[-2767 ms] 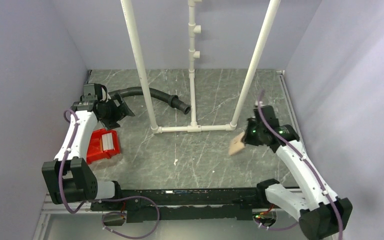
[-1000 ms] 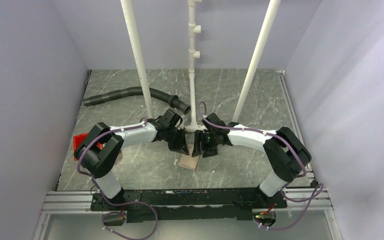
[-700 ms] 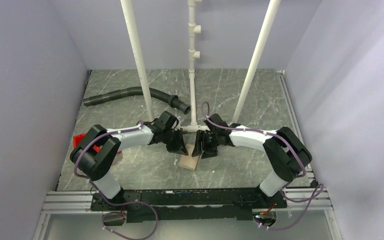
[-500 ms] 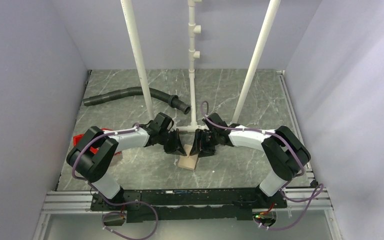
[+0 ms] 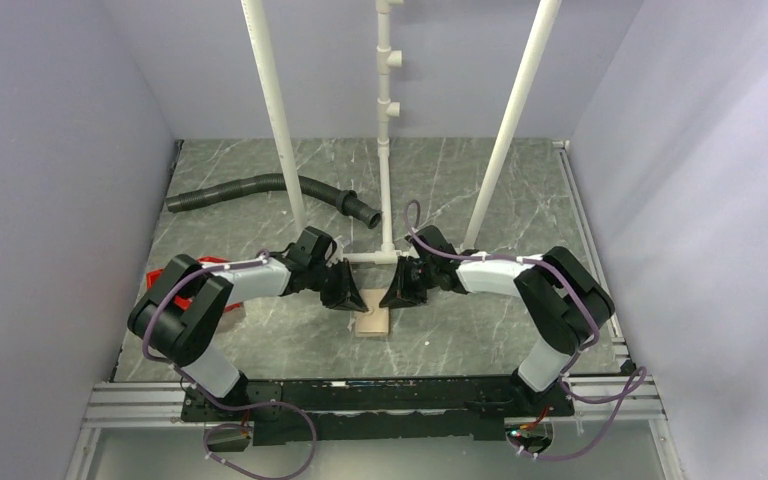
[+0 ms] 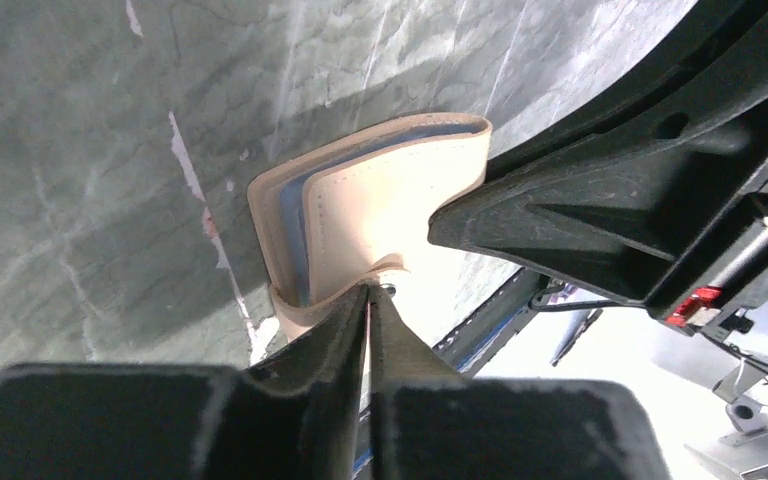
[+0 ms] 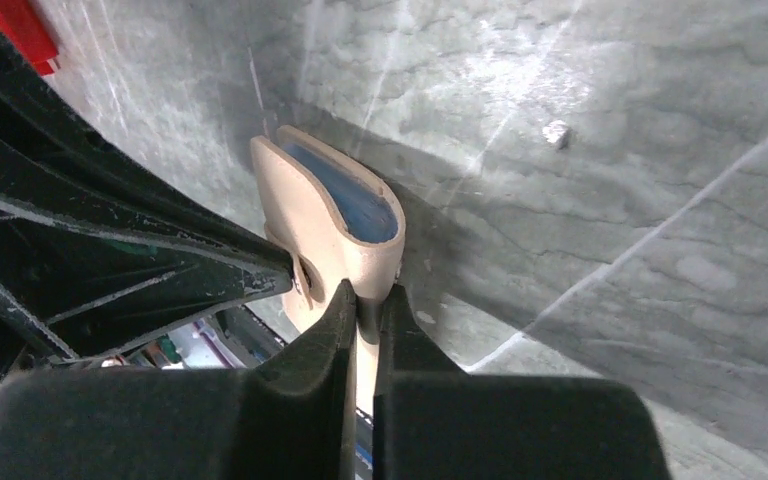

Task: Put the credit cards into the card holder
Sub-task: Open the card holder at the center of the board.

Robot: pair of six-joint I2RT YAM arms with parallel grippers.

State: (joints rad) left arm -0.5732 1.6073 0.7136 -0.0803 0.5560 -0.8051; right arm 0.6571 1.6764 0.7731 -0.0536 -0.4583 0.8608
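Leather card holder (image 5: 372, 322) — left gripper (image 6: 370, 295), right gripper (image 7: 365, 297) pinching.

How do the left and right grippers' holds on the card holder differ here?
The left gripper pinches the thin snap tab of the holder, jaws almost touching. The right gripper pinches a thicker tan edge of the holder, jaws slightly apart. In the top view, the left gripper reaches in from the left and the right gripper from the right. Both are shut on the holder, facing each other.

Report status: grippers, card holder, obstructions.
Left gripper shut on card holder tab. Right gripper shut on its edge. Holder folded, slightly gaping. White pipe frame close behind.
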